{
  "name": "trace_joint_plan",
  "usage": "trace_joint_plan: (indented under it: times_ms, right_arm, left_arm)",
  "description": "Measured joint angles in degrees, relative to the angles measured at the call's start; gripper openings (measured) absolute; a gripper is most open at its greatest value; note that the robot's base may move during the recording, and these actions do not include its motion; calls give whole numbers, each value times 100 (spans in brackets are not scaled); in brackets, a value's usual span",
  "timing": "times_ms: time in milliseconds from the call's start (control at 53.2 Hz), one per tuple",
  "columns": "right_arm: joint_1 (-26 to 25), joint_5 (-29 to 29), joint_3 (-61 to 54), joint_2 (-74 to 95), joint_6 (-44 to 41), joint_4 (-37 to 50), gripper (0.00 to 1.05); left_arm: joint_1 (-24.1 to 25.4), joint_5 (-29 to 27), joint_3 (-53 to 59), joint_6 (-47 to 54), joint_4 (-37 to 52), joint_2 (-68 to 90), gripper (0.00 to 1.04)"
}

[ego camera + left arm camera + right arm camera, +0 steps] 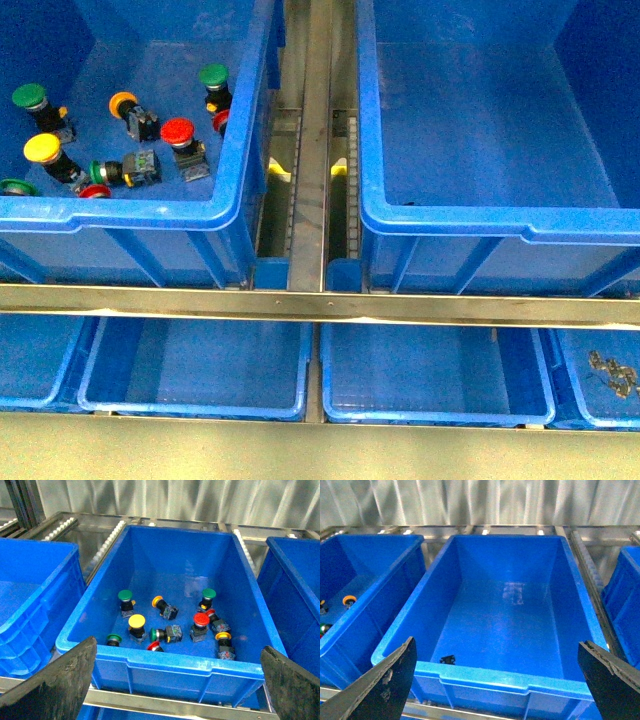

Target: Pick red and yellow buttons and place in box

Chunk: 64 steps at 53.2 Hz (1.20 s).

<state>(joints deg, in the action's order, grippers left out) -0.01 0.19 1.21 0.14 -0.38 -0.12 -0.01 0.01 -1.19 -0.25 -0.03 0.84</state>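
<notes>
Several red and yellow buttons lie among green-capped ones on the floor of the left deep blue crate (150,212). In the front view I see a red button (177,131), a yellow button (42,148) and an orange-yellow one (123,103). The left wrist view shows the same red button (201,619) and yellow button (136,622). My left gripper (177,680) hangs open before that crate's near wall, holding nothing. The box (500,215) on the right holds no buttons. My right gripper (496,680) is open before the box's near rim (485,677). Neither gripper shows in the front view.
Green-capped buttons (30,97) (213,77) lie mixed with the others. A metal roller track (318,150) runs between the crates and a steel rail (320,303) crosses in front. Shallow blue trays (195,405) sit below; one holds metal bits (612,375). A small black piece (447,659) lies in the box.
</notes>
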Motion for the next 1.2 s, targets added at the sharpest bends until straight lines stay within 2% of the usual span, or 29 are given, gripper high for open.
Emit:
trace_joint_plan:
  times_ms: [1204]
  right_arm:
    - [0,0,0,0,0,0,98]
  left_arm:
    - [0,0,0,-2,0,0,97]
